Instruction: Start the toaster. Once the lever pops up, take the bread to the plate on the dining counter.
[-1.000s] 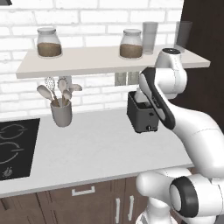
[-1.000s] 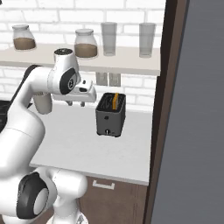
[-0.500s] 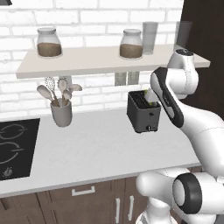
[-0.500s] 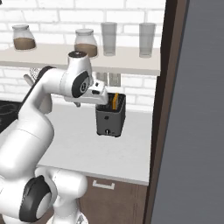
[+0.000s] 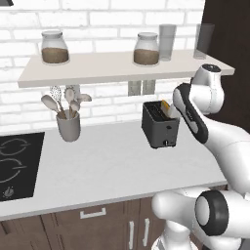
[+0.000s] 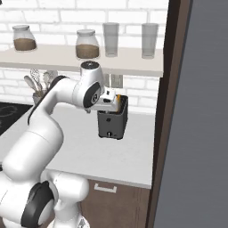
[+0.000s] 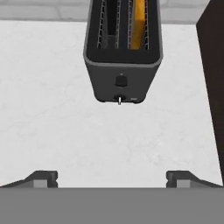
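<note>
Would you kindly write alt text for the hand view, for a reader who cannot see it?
A dark toaster stands on a pale worktop, seen from above, with bread in its right-hand slot and a small lever low on its near face. The gripper hovers in front, jaws wide apart and empty.

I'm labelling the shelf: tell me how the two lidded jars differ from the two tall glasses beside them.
The jars are squat, lidded and hold brown contents; the glasses are tall, open-topped and look empty. The jars are clear, the glasses are greyer. Both pairs stand upright on the shelf above the toaster.
</note>
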You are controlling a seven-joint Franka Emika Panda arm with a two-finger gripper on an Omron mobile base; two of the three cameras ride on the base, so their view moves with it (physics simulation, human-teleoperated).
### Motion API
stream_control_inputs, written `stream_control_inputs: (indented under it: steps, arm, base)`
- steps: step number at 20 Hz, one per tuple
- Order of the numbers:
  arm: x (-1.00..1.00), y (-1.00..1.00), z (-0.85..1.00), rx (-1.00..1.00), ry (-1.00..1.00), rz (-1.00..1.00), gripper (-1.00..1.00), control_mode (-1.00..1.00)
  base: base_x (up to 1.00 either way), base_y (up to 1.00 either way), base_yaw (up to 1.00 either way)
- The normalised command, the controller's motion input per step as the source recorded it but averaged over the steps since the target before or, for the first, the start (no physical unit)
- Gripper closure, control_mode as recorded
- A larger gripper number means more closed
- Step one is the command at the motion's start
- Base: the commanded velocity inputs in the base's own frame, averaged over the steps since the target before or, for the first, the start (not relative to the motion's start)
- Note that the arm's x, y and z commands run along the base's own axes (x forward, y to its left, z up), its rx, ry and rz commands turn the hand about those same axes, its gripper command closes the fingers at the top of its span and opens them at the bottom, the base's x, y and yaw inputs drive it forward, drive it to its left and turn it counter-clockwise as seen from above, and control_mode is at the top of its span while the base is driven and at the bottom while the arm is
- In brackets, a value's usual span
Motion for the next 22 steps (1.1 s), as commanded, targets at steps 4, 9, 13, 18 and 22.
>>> stream_control_inputs:
  steps: [4,9,13,18,22]
  arm:
    - [0.00,-0.26,-0.53,0.00,-0.13,0.00,-1.00,-1.00]
    - [0.02,-0.14,-0.51,0.00,-0.12,0.00,-1.00,-1.00]
    - [0.10,-0.16,-0.32,0.00,-0.11,0.00,-1.00,-1.00]
    - [0.27,-0.12,-0.13,0.00,-0.06,0.00,-1.00,-1.00]
    - [0.35,-0.08,-0.06,0.00,0.00,0.00,-1.00,-1.00]
  base:
    - [0.00,0.00,0.00]
    - [0.00,0.00,0.00]
    - [0.00,0.00,0.00]
    - [0.00,0.00,0.00]
    - [0.00,0.00,0.00]
